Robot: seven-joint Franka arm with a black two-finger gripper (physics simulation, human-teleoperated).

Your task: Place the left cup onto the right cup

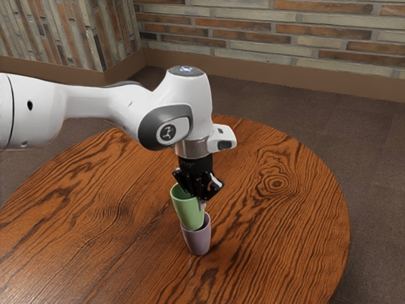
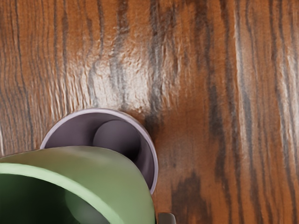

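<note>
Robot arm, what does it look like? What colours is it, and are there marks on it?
The arm is smooth, white and rounded, like fat tubes joined together. One joint has a round grey cap with a small white mark on it. A little white box with a dark front sticks out near the wrist. The gripper is black with two fingers.
</note>
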